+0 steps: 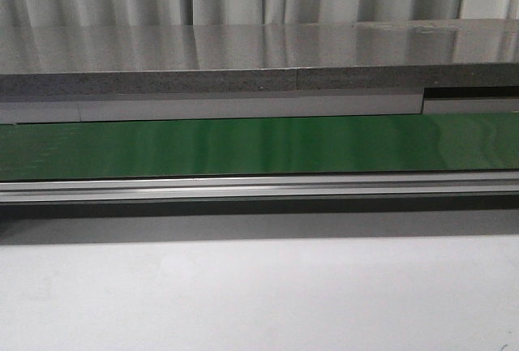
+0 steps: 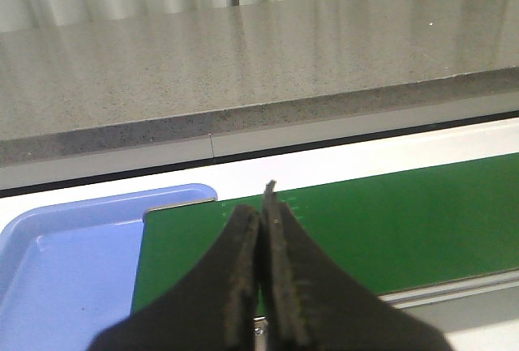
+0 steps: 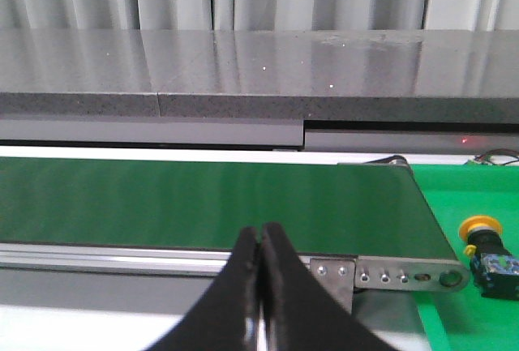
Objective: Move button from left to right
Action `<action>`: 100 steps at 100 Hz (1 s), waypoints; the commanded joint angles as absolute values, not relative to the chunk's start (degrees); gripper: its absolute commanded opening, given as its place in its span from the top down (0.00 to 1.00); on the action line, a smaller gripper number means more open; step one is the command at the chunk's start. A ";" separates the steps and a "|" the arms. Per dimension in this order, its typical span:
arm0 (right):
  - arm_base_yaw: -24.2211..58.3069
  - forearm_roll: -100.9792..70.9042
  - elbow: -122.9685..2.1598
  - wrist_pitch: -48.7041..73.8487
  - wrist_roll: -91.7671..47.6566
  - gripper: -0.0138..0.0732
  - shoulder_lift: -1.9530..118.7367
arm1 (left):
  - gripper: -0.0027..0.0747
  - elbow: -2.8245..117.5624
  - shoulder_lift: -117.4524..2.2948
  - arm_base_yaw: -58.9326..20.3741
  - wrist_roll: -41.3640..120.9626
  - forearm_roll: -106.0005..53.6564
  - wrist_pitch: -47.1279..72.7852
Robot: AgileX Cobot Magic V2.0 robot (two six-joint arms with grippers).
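The button (image 3: 486,252), a yellow cap on a black body, lies on a green surface (image 3: 470,318) past the belt's right end, seen only in the right wrist view. My right gripper (image 3: 260,231) is shut and empty, in front of the green belt (image 3: 203,201), well to the left of the button. My left gripper (image 2: 262,205) is shut and empty over the belt's left end (image 2: 365,221), beside a blue tray (image 2: 57,254). The front view shows only the belt (image 1: 259,147); neither gripper nor the button appears there.
A grey stone-look counter (image 1: 243,59) runs behind the belt. An aluminium rail (image 1: 259,186) edges the belt's front, with a metal bracket (image 3: 389,274) at its right end. A white table surface (image 1: 259,294) lies in front.
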State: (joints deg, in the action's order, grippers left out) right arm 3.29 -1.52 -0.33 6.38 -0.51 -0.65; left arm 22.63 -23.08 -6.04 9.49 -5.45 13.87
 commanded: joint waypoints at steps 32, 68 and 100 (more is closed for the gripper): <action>2.95 -0.85 0.70 -0.77 -0.37 0.92 -1.79 | 0.99 24.26 -23.66 -6.50 9.47 -6.03 9.60; 2.95 -0.85 0.70 -0.83 -0.37 0.92 -1.79 | 0.99 24.26 -23.66 -6.50 9.47 -6.03 9.60; 2.95 -0.85 0.70 -0.83 -0.37 0.92 -1.79 | 0.99 24.26 -23.66 -6.50 9.47 -6.03 9.60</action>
State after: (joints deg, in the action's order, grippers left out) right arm 3.29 -1.52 1.57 4.28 -0.38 -0.65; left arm 22.63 -23.08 -6.04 9.49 -5.45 13.87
